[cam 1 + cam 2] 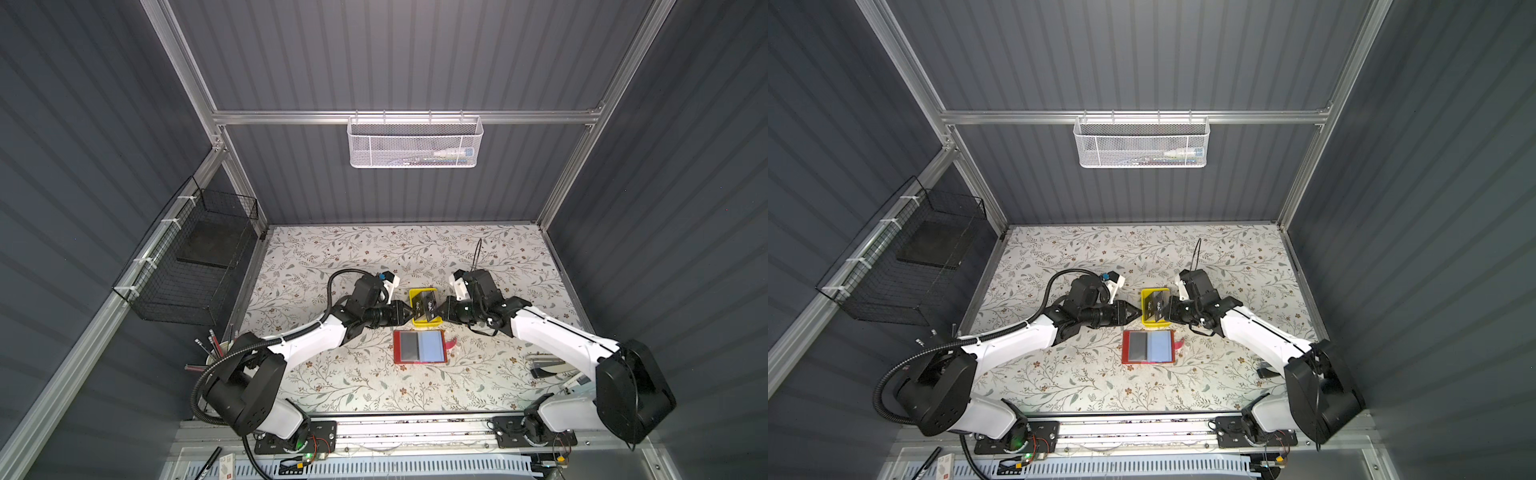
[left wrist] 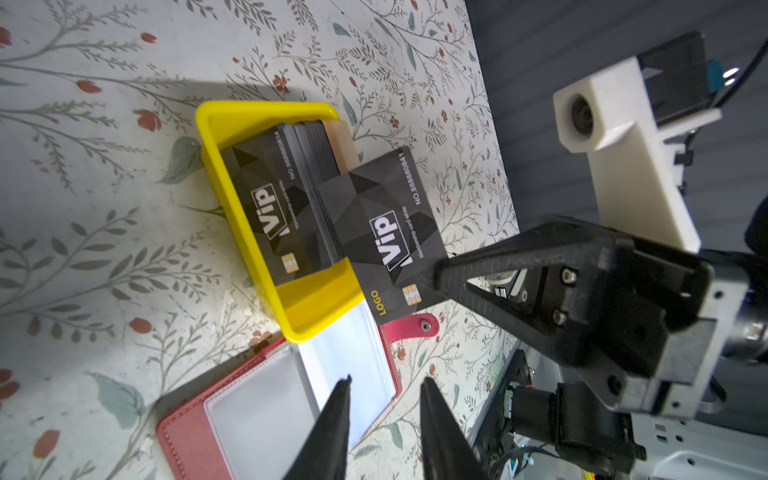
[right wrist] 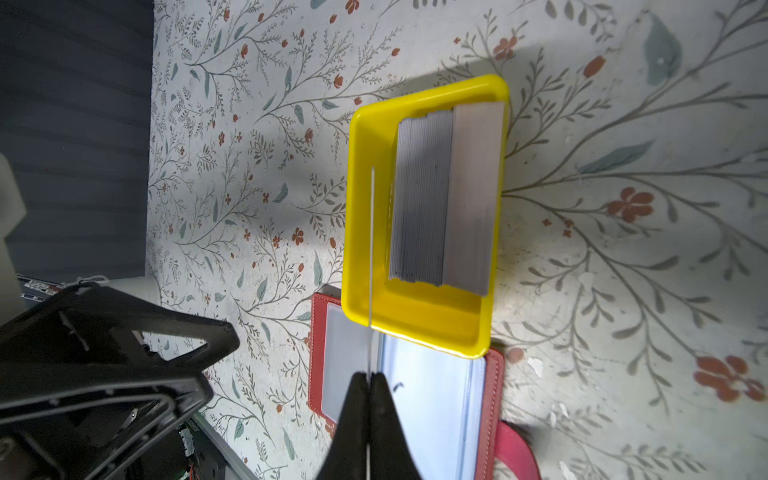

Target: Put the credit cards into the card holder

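While the right gripper (image 3: 368,376) pinches one black card (image 2: 386,232), jaws closed on it, the card hangs on edge over the yellow tray (image 2: 266,110). The left gripper (image 2: 384,380) hangs beside the tray, jaws slightly apart and empty. The card holder (image 1: 397,347) lies open on the table (image 1: 332,249) just beside the tray, its grey and light blue plastic pockets empty.

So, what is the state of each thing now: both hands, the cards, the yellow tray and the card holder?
Left hand, open, holding nothing.
Right hand, shut on one black VIP card, held upright over the tray.
Yellow tray, holding a stack of cards that stand on edge.
Card holder, lying open and flat, snap tab undone.
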Controlling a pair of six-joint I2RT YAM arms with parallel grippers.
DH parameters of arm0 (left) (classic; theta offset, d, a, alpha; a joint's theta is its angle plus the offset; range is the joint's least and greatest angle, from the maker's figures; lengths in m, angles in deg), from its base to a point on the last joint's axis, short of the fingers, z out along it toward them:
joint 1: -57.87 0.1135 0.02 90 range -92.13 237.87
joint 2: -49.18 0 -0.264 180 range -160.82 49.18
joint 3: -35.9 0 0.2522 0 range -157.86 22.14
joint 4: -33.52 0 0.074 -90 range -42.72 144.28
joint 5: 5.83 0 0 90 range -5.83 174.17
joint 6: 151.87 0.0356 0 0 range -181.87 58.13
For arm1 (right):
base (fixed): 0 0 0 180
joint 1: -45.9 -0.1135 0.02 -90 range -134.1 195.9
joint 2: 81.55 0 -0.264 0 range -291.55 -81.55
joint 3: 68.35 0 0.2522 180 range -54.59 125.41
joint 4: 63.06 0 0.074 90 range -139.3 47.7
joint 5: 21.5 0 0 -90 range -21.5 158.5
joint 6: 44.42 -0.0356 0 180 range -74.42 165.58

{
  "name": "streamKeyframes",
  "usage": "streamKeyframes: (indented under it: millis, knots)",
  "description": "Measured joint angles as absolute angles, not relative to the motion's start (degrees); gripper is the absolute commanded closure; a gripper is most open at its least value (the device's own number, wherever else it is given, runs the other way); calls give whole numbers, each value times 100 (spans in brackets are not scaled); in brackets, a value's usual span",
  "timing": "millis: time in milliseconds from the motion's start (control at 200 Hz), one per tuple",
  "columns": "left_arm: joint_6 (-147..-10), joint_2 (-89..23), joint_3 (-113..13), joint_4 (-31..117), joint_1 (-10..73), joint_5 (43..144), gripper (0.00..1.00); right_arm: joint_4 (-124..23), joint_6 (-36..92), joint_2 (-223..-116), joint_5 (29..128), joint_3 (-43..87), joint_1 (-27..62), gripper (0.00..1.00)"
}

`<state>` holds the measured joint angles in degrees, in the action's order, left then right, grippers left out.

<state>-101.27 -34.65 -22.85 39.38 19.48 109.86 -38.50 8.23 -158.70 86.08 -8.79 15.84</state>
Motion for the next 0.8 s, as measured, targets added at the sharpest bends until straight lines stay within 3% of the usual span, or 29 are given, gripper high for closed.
streamKeyframes:
  millis: [490, 795]
  knots:
    - [-11349, -3055, -1107, 1628, 2374, 12590, 57, -4510, 314, -13953, 8914, -2186, 1580, 98]
    - [-12098, -3247, -913, 95, 2374, 12990, 54, -5122, -215, -12823, 9399, -2887, 1580, 100]
